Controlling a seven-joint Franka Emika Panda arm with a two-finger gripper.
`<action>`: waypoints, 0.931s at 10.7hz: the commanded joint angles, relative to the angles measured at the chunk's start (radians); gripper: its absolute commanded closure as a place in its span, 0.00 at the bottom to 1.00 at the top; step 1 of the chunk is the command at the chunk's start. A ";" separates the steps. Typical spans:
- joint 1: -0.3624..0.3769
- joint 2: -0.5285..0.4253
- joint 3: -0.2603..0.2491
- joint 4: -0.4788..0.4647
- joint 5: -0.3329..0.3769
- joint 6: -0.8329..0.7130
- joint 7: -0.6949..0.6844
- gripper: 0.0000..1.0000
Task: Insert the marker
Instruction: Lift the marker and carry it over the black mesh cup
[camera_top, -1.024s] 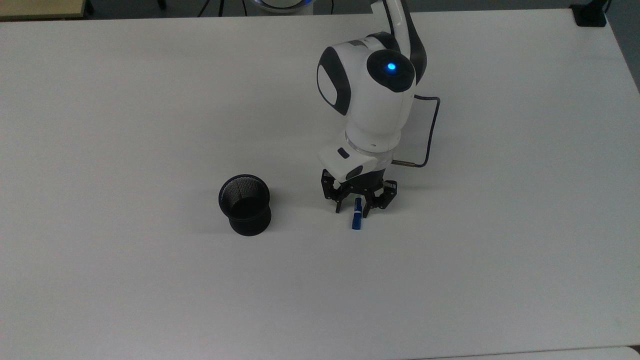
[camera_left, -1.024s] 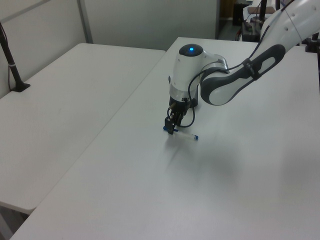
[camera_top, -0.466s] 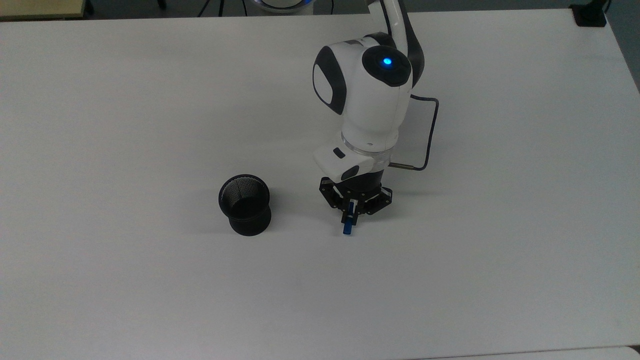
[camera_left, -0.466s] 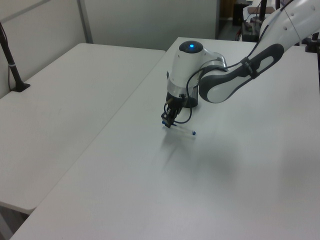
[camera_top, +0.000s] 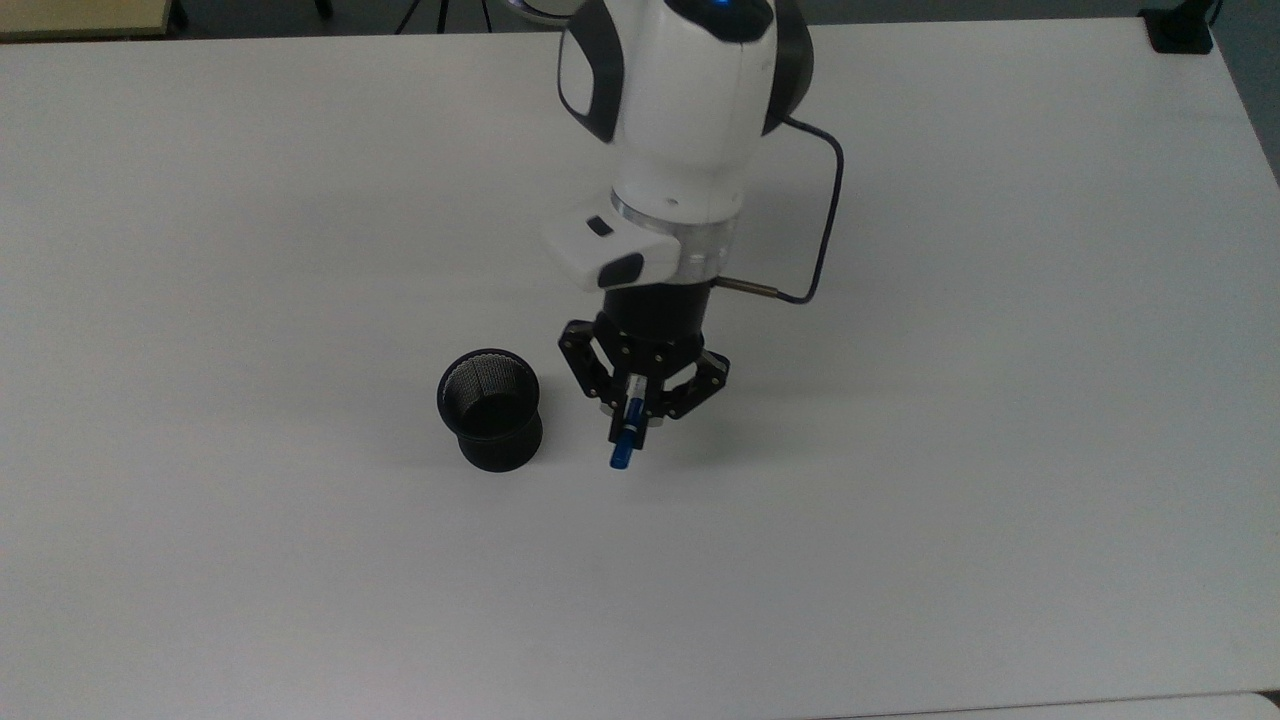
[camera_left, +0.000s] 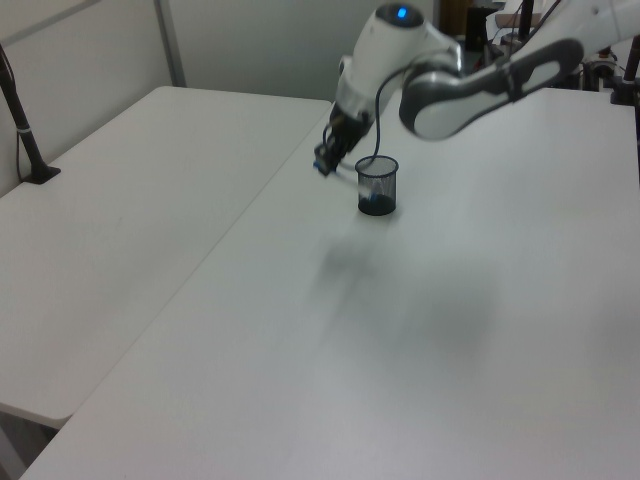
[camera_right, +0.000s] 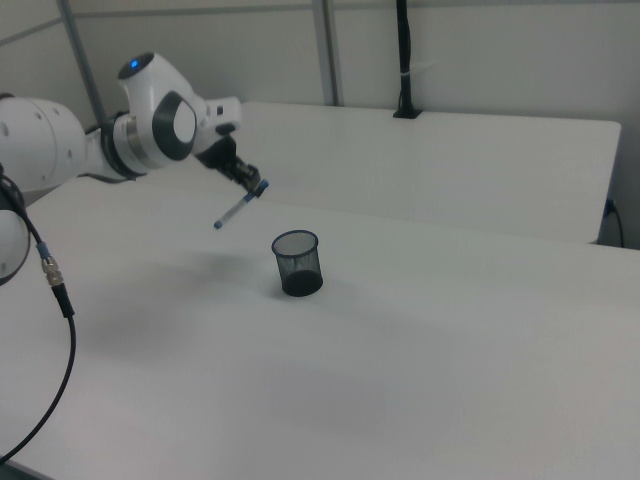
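Jaws clamp the marker (camera_right: 238, 207) above the tabletop (camera_top: 1000, 500).
Slim white barrel, blue cap and tip, tilted, hanging beside the black mesh cup (camera_top: 490, 408).

Was a plain white table (camera_top: 200, 250). Carried a black mesh cup (camera_top: 490, 409) standing upright, near the middle in the top view.

We see our arm (camera_right: 60, 140) reaching in from the nine o'clock edge of the right view, its wrist raised well above the table. In the top view the wrist comes down from twelve o'clock, and the gripper (camera_top: 632, 408) points toward six. Its black fingers (camera_top: 600, 372) are closed together at the tips, clamping the marker (camera_right: 238, 207), which hangs tilted.
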 joint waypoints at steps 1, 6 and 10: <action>-0.058 -0.099 -0.014 -0.074 -0.048 0.003 0.029 0.94; -0.167 -0.077 -0.017 -0.118 -0.138 0.125 0.049 0.94; -0.163 -0.027 -0.025 -0.114 -0.166 0.170 0.090 0.93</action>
